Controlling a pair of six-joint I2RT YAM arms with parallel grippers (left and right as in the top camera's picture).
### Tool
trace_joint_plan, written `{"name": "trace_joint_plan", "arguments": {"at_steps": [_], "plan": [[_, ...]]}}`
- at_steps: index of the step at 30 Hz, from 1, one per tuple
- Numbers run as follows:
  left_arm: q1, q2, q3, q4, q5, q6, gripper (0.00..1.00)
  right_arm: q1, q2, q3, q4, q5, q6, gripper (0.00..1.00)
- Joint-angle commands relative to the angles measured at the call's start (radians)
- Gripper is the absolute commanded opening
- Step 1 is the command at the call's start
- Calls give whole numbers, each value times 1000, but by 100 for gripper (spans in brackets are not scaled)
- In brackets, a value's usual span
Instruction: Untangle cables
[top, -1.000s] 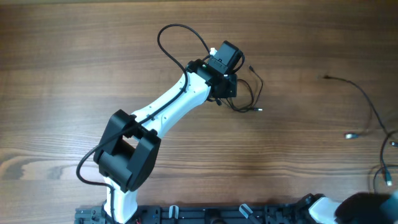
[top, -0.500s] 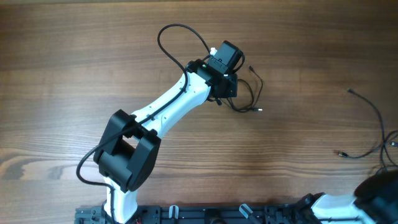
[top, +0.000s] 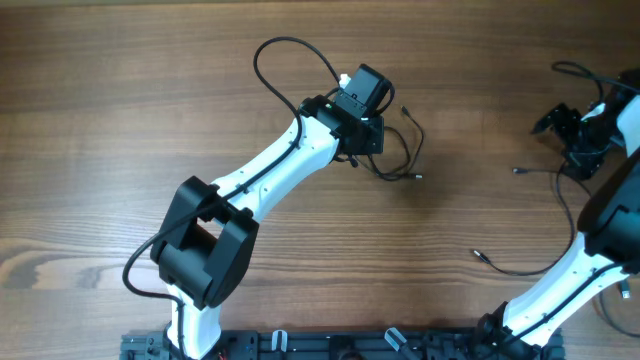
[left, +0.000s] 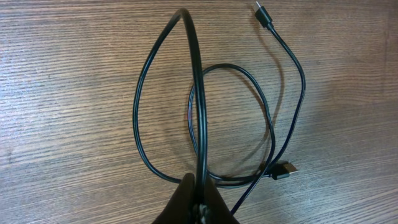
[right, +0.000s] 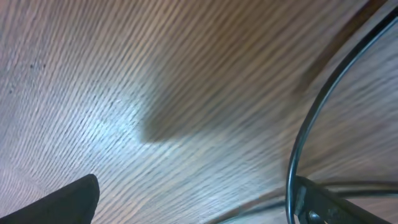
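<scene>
**Status: left tool clamped on coiled cable, right tool spread beside a loose strand**

1. Work surface: brown wood-grain table (top: 120, 110).

2. Left gripper (left: 198, 202), black, on the white left arm (top: 270, 165), is placed right of the table's centre. In the left wrist view its fingers meet at the bottom edge, pinched together on the coiled thin black cable (left: 199, 93). One length of that cable rises from the pinch toward the camera. The remainder lies flat on the wood in two overlapping loops.

3. One slim end plug (left: 263, 12) lies at the top of that view, apart from the loops. A second, broader plug (left: 285, 168) lies at the lower right, touching the outer loop.

4. Right gripper (top: 562, 128), black, is placed near the right edge of the table, well apart from the left one. The right wrist view is blurred. It shows two dark fingers at opposite bottom corners, spread wide.

5. A loose thin black cable strand (right: 309, 121) curves down to the right-hand finger. Whether it touches cannot be told.

6. In the overhead view this strand trails across the wood below the right tool. It ends in a small plug (top: 479, 255) lying between the two arms.
</scene>
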Motion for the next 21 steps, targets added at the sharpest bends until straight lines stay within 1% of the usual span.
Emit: {"name": "trace_joint_plan", "arguments": {"at_steps": [1, 5, 8, 11, 12, 14, 15, 16, 17, 20, 21], "plan": [[-4, 11, 5, -4, 12, 5, 4, -10, -12, 7, -21, 33, -20, 100], [-4, 11, 5, -4, 12, 5, 4, -11, -91, 8, -22, 34, -80, 100], [-4, 11, 5, -3, 17, 17, 4, -11, -241, 8, -5, 40, -126, 100], [-4, 11, 5, 10, 106, 142, 4, -11, -401, 8, 14, 24, -200, 100], [-4, 11, 5, 18, 155, 192, 4, -11, -475, 8, 18, -30, -270, 100], [-4, 10, 5, 32, 222, 256, 4, -11, -556, 8, 8, -121, -374, 100], [-4, 5, 5, 44, 295, 325, 4, -11, -602, 8, -5, -183, -433, 100], [-4, -7, 5, 59, 394, 420, 4, -11, -655, 8, -18, -237, -455, 100], [-4, -22, 5, 67, 457, 483, 4, -11, -682, 8, -23, -264, -458, 100], [-3, -71, 5, 71, 534, 595, 4, -11, -735, 8, -43, -337, -473, 100], [-3, -98, 5, 66, 542, 640, 4, -11, -747, 8, -59, -389, -509, 100]]}}
